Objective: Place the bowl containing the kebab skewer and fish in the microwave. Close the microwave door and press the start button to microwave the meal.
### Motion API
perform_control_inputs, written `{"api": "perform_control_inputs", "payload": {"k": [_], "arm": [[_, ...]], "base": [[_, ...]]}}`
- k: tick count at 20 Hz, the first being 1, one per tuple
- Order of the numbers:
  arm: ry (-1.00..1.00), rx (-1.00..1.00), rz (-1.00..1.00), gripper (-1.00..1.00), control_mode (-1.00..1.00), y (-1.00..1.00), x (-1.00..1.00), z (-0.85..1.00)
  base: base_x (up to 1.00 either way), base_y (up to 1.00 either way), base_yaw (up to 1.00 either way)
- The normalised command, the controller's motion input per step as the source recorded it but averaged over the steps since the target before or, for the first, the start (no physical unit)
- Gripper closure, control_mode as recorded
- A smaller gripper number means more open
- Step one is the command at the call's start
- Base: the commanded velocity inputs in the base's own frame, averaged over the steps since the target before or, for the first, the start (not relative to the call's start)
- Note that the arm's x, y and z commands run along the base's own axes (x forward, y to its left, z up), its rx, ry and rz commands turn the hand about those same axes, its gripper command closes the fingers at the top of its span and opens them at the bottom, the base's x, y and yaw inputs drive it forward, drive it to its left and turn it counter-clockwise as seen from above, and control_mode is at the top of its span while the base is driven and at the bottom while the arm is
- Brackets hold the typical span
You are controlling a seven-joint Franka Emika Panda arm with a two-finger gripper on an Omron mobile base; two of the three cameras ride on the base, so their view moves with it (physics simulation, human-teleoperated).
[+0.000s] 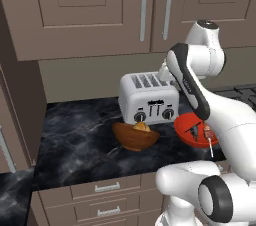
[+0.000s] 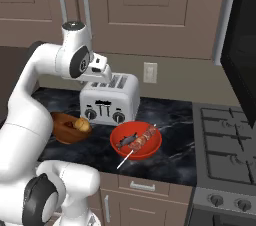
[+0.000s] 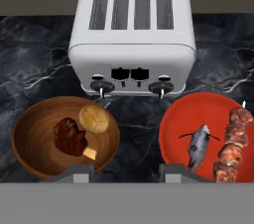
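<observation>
The glossy red bowl (image 3: 174, 121) sits on the dark marble counter, right of the toaster's front. In it lie the small grey fish (image 3: 198, 146) and the meat skewer (image 3: 233, 143), side by side. From the right base, the bowl (image 2: 115, 146) holds the fish (image 2: 127, 141) and the skewer (image 2: 145, 139), whose stick juts over the near rim. From the left base, the arm hides part of the bowl (image 1: 181, 126). My gripper (image 3: 126, 172) hangs open and empty well above the counter, over the toaster's front, between the two bowls. The dark microwave door (image 2: 245, 45) with its grey bar handle (image 2: 225, 20) stands at the far right.
A silver toaster (image 3: 131, 34) stands at the back of the counter. A brown wooden bowl (image 3: 37, 134) with food sits to its front left. A gas stove (image 2: 225, 135) adjoins the counter on the right. Wall cabinets (image 1: 90, 5) hang above.
</observation>
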Motion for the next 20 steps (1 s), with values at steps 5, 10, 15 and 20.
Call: {"api": "perform_control_inputs", "payload": {"k": [5, 10, 15, 20], "arm": [[0.0, 0.0, -0.03, -1.0, -1.0, -0.19, -0.19, 0.0], [0.0, 0.05, -0.11, -1.0, -1.0, -0.73, -0.69, -0.13], [-0.02, 0.06, -0.17, -1.0, -1.0, -0.73, -0.9, -0.31], [0.0, 0.08, -0.22, -1.0, -1.0, -0.7, -0.68, -0.47]], "base": [[0.0, 0.0, 0.0], [0.0, 0.0, 0.0], [0.0, 0.0, 0.0], [0.0, 0.0, 0.0]]}}
